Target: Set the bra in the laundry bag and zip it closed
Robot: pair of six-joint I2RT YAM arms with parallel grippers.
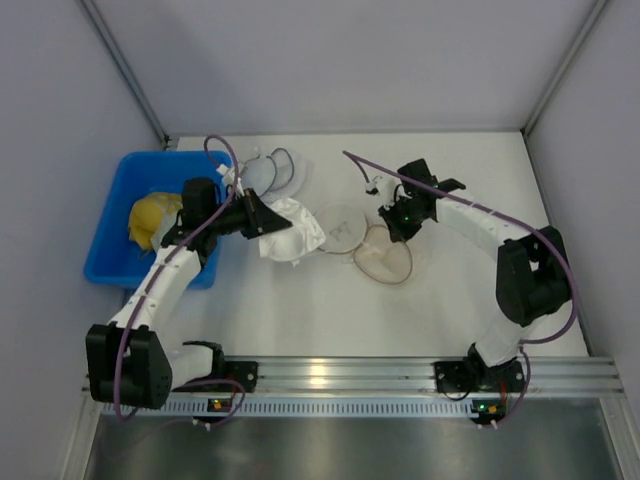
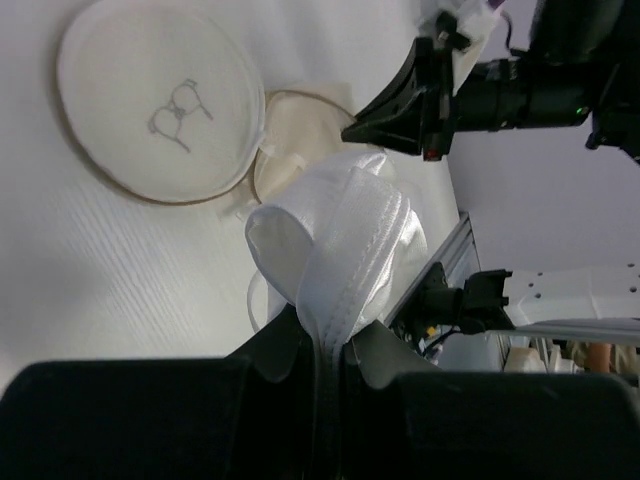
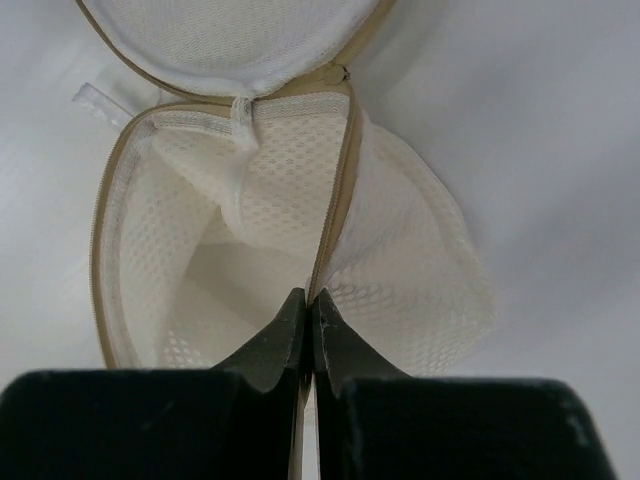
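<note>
Top external view: a white surface is seen, closed in by pale grey walls, with an aluminium rail along the near edge where both arms are bolted. One marking is found: a small grey bra pictogram is printed on the round lid of the laundry bag. The bag is laid open in two round halves near the middle of the surface, its tan rim and mesh lining shown in the right wrist view.

The right fingers are pressed together on that tan zip edge. The bra is bunched just beside the lid, on its left, and a fold of it is pinched between the closed left fingers.

At the far left a blue bin is set, with a yellow cloth inside. A black-rimmed mesh pouch is placed behind the bra.
</note>
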